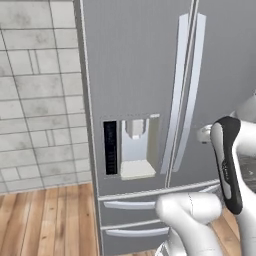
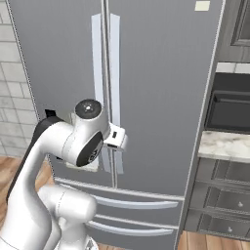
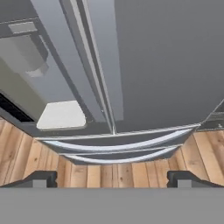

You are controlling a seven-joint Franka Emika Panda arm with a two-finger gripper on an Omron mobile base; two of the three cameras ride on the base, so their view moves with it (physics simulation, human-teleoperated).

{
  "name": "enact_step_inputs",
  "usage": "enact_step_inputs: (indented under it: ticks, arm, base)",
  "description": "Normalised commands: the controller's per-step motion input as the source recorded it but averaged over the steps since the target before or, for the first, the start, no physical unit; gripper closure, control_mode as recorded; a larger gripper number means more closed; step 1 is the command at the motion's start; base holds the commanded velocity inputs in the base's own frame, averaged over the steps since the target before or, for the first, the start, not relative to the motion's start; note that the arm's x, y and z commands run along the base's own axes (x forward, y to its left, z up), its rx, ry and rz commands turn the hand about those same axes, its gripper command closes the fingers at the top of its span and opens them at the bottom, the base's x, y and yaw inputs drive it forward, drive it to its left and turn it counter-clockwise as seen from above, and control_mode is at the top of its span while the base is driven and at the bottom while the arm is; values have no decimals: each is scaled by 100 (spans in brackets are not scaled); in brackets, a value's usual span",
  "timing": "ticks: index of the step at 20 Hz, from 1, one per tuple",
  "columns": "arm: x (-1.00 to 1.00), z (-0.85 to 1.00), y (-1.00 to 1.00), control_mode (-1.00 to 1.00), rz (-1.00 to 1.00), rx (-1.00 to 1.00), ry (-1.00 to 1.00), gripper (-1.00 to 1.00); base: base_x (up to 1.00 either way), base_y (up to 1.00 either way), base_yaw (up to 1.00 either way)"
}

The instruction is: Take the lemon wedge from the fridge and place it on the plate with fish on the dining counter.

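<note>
Right now the fridge [image 1: 135, 75] is shut, both tall doors closed, so the lemon wedge must be inside it, hidden behind them. I cannot see it at all, so I cannot say which shelf it sits on.

My guess is that the lemon wedge will be very light, a bit soft and a bit slippery. It is small, so the fingers should pinch it gently across its two flat sides, not on the thin tip, or it may squish or slip away.

First a door has to come open. The two long door handles [image 2: 106, 73] stand side by side in the middle of the fridge. They look stiff and easy to hook.

The gripper [image 3: 113, 178] is out in front of the fridge, near the bottom of those handles and just above the drawers [image 3: 118, 151]. It is not touching anything. Its two fingers [image 3: 43, 178] are spread wide apart and hold nothing.
</note>
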Motion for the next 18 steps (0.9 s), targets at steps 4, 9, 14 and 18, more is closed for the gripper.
enact_step_inputs:
  ticks: [4, 9, 14, 18]
  arm:
    - [0, 0, 0, 100, 0, 0, 0, -100]
    - [0, 0, 0, 100, 0, 0, 0, -100]
    - [22, 23, 0, -100, 0, -6, -21, -100]
    - [26, 35, 0, -100, 0, -3, -24, -100]
  base:
    - [-100, -44, -1]
    - [-33, -20, 0]
    - [4, 0, 0]
    - [0, 0, 0]
